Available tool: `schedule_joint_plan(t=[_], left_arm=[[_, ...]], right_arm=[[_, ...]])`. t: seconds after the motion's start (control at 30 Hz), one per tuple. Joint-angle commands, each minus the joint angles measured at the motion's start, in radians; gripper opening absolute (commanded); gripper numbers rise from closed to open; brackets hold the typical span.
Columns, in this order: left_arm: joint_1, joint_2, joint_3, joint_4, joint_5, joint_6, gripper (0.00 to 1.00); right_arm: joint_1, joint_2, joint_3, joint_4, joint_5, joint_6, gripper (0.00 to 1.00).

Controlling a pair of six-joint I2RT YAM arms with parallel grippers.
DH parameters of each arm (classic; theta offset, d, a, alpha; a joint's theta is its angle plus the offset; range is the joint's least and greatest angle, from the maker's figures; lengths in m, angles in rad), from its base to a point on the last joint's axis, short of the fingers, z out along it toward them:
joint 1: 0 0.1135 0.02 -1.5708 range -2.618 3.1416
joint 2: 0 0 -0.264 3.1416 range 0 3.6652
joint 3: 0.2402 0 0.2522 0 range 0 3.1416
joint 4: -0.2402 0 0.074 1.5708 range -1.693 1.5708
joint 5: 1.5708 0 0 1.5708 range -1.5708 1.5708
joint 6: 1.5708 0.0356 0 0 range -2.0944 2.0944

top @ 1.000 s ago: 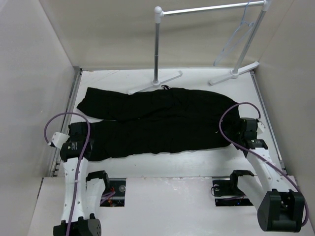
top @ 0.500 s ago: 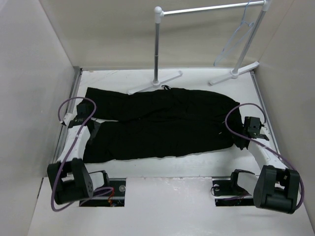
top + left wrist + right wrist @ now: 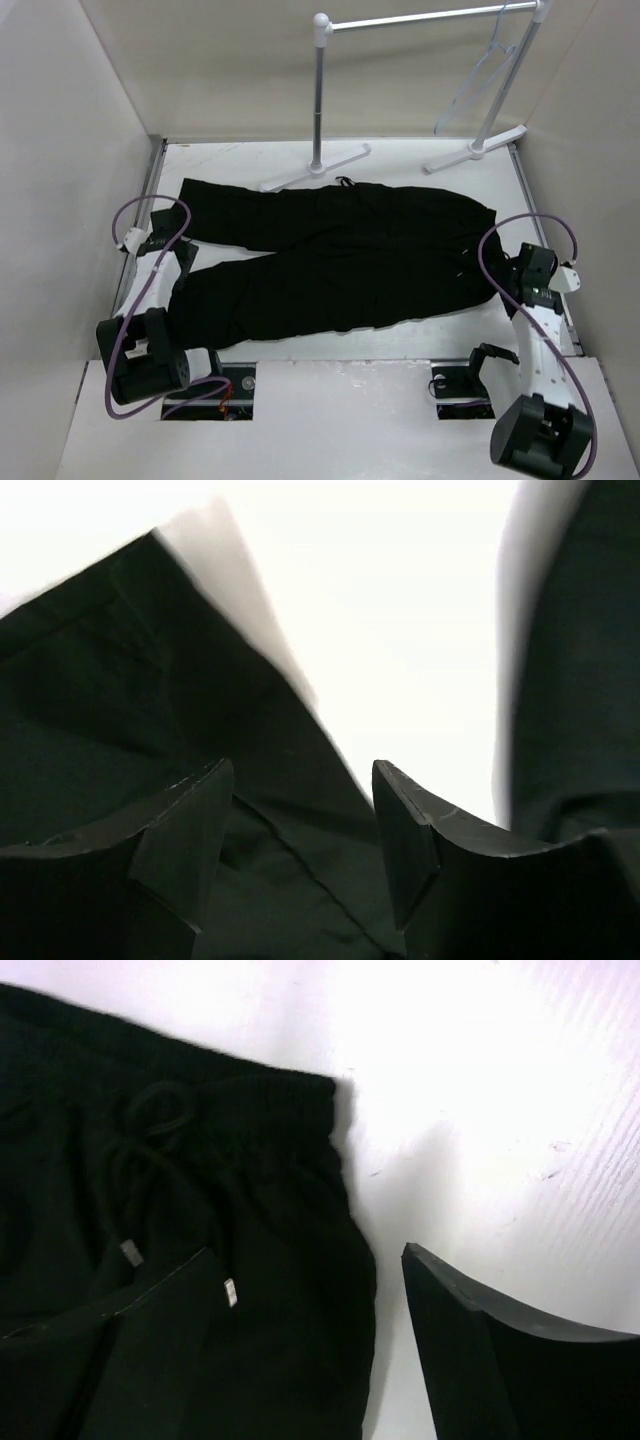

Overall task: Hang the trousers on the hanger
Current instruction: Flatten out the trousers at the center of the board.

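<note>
The black trousers point(image 3: 330, 260) lie flat across the white table, waist at the right, two legs running left. The pale clear hanger point(image 3: 478, 88) hangs from the rack's rail at the back right. My left gripper point(image 3: 186, 262) hovers open over the leg ends. In the left wrist view its fingers point(image 3: 300, 775) straddle a hem of the trousers point(image 3: 120, 680) without closing on it. My right gripper point(image 3: 508, 273) stands open at the waist end. In the right wrist view it point(image 3: 310, 1255) spans the waistband edge of the trousers point(image 3: 150, 1180), close to the drawstring point(image 3: 150, 1125).
The white tubular garment rack point(image 3: 320, 100) stands at the back, its feet point(image 3: 315, 167) touching the far edge of the trousers. Grey walls close in the table point(image 3: 400, 340) on the left, right and back.
The trousers have slid to the right and the near leg now slants. My left arm swung from the near left toward the far leg ends. My right gripper drew back rightward and opened.
</note>
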State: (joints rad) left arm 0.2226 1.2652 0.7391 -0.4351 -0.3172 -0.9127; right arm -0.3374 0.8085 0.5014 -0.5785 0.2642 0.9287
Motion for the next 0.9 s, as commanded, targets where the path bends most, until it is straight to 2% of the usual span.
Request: schedule_joint_plan(t=[0.0, 0.13, 0.17, 0.3, 0.33, 0.37, 0.47, 0.53, 0.6, 0.7, 0.73, 0.8, 0.87], left_arm=[[-0.030, -0.044, 0.123, 0.015, -0.023, 0.023, 0.56], [-0.030, 0.095, 0.210, 0.084, 0.041, 0.032, 0.56], [-0.021, 0.143, 0.232, 0.110, 0.088, 0.032, 0.56], [0.005, 0.310, 0.308, 0.154, 0.196, 0.031, 0.58], [0.008, 0.341, 0.325, 0.159, 0.207, 0.032, 0.58], [0.014, 0.365, 0.339, 0.165, 0.214, 0.034, 0.58], [0.031, 0.434, 0.371, 0.193, 0.230, 0.034, 0.58], [0.039, 0.473, 0.394, 0.202, 0.239, 0.032, 0.56], [0.042, 0.496, 0.402, 0.219, 0.245, 0.034, 0.43], [0.056, 0.502, 0.391, 0.204, 0.236, 0.023, 0.14], [0.062, 0.484, 0.378, 0.193, 0.227, 0.017, 0.10], [0.071, 0.427, 0.350, 0.171, 0.193, 0.008, 0.07], [0.073, 0.341, 0.336, 0.115, 0.152, 0.003, 0.07]], right_arm=[[0.057, -0.084, 0.117, -0.061, 0.069, -0.040, 0.83], [0.154, -0.088, 0.172, -0.066, 0.058, -0.080, 0.85], [0.194, -0.088, 0.173, -0.055, 0.038, -0.086, 0.80], [0.326, -0.092, 0.129, -0.003, -0.026, -0.099, 0.27], [0.359, -0.086, 0.109, 0.017, -0.051, -0.097, 0.18], [0.375, -0.077, 0.098, 0.032, -0.072, -0.099, 0.16], [0.418, -0.019, 0.068, 0.126, -0.190, -0.120, 0.17], [0.439, 0.012, 0.062, 0.170, -0.238, -0.123, 0.22], [0.462, 0.037, 0.054, 0.193, -0.240, -0.120, 0.25], [0.472, 0.052, 0.037, 0.204, -0.212, -0.117, 0.28], [0.472, 0.052, 0.029, 0.206, -0.203, -0.116, 0.30], [0.469, 0.055, 0.017, 0.210, -0.188, -0.116, 0.37], [0.452, 0.075, 0.008, 0.212, -0.174, -0.122, 0.50]])
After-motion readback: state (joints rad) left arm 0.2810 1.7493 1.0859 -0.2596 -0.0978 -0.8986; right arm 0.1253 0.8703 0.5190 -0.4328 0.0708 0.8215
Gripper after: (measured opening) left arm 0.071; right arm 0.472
